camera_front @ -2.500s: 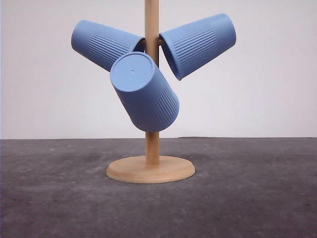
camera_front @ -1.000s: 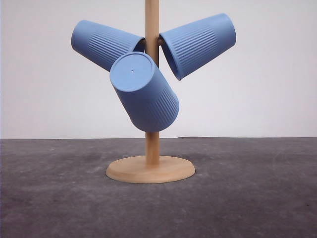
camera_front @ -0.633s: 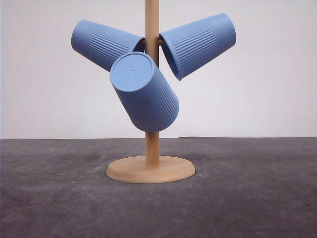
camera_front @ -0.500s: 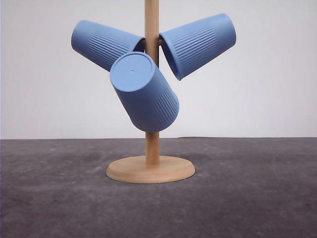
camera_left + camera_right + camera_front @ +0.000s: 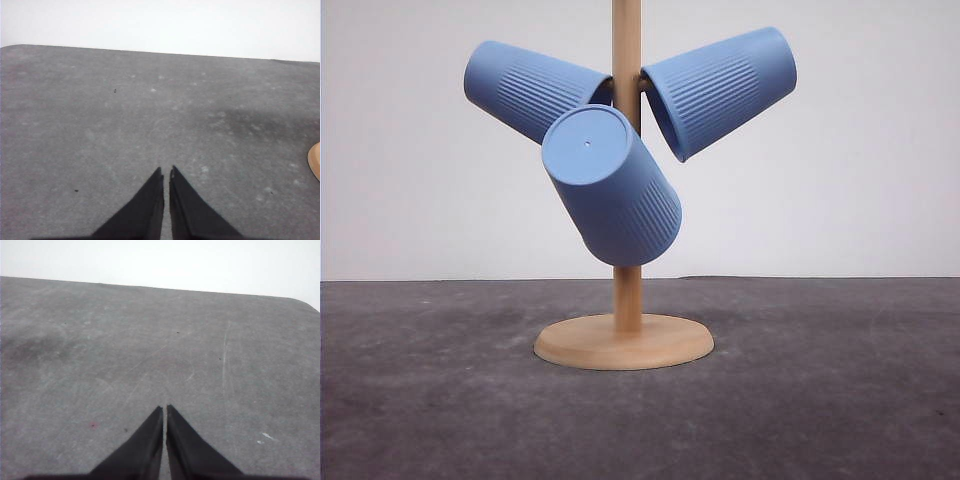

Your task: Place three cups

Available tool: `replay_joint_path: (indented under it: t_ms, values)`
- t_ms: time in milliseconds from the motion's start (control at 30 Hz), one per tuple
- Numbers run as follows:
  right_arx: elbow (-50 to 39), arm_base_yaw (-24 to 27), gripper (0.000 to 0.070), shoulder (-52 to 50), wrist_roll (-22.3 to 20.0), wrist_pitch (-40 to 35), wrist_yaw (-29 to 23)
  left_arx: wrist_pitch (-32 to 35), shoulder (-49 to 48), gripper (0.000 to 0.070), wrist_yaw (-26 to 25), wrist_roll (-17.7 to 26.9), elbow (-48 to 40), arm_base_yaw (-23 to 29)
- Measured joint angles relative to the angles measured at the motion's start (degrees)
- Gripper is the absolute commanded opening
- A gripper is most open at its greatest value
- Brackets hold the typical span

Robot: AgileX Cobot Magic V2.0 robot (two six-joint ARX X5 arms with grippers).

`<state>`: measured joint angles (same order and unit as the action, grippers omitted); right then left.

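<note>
Three light-blue ribbed cups hang mouth-inward on the pegs of a wooden stand in the front view. One cup (image 5: 532, 88) points up and left, another cup (image 5: 720, 90) points up and right, and the third cup (image 5: 610, 186) tilts toward me with its flat base facing the camera. My left gripper (image 5: 166, 172) is shut with nothing between its fingers, low over bare grey table. My right gripper (image 5: 164, 409) is shut and empty too, over bare table.
The stand's pole (image 5: 627, 290) rises from a round wooden base (image 5: 624, 342) on the dark grey table (image 5: 840, 400). An edge of that base (image 5: 315, 160) shows in the left wrist view. A white wall stands behind the table.
</note>
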<state>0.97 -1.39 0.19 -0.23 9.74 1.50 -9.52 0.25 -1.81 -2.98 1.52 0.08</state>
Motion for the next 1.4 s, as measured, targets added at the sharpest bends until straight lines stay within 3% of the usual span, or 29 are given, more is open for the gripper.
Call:
replay_joint_path:
  t_ms: [1400]
  values:
    - [0.0, 0.0, 0.0009, 0.0, 0.0, 0.0, 0.0, 0.0, 0.0, 0.0, 0.0, 0.0, 0.0, 0.0]
